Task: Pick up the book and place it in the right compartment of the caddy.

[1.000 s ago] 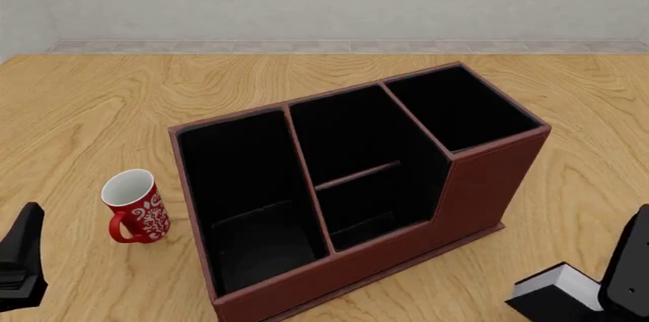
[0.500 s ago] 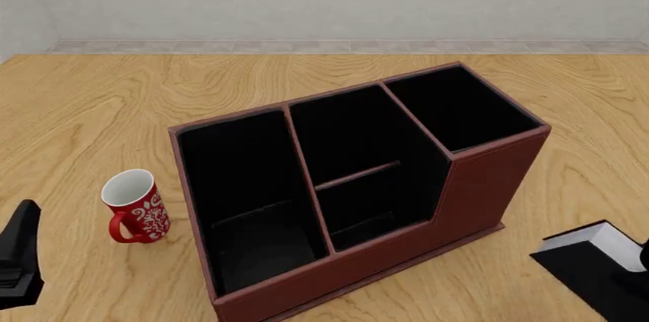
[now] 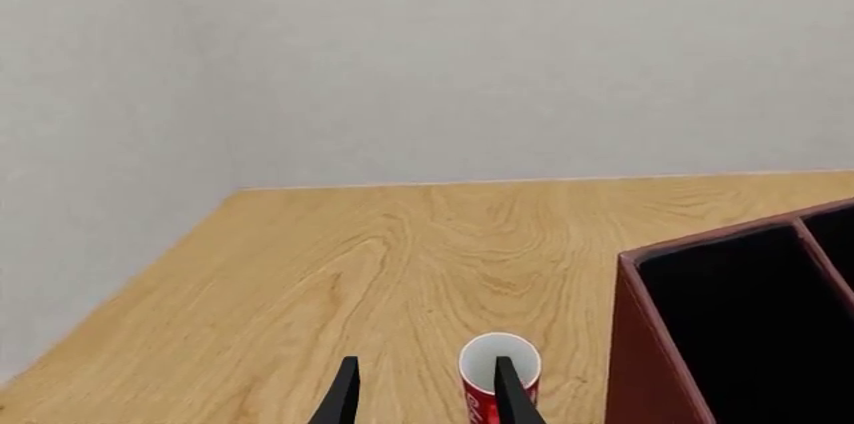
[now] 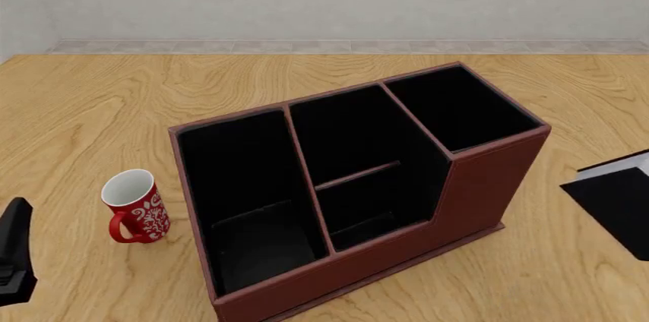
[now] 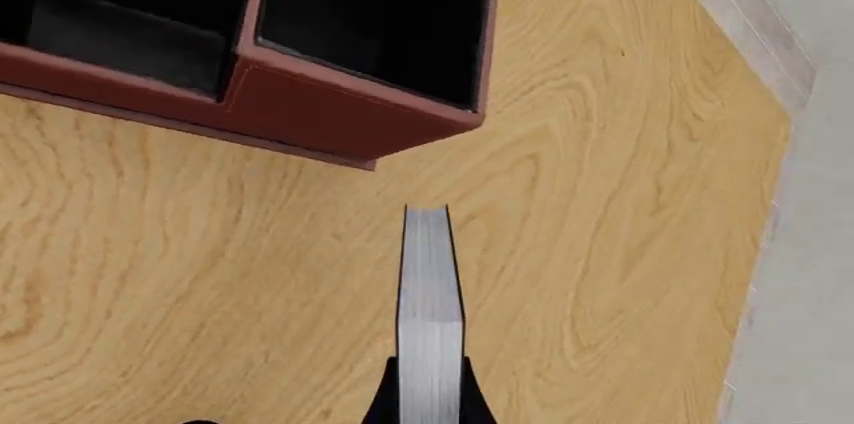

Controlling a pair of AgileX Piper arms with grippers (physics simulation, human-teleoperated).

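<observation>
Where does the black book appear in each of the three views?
Front view: book at the right edge, right of the caddy.
Right wrist view: centre bottom, page edges showing, between the right gripper fingers.
Left wrist view: not in it.
Shared landmark: the caddy.

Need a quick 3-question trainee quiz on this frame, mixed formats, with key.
1. True or false: the book is already inside the caddy.
2. Multiple choice: the right tool is
A. open and empty
B. shut on the book
C. shut on the mug
3. Fill in: the mug stands on the table to the ____ of the caddy in the front view.

Key:
1. False. The book is held clear of the table, outside the caddy's right end, short of the right compartment.
2. B. The fingers clamp the book's covers in the right wrist view.
3. Left. The left tool is open near it, holding nothing.
</observation>
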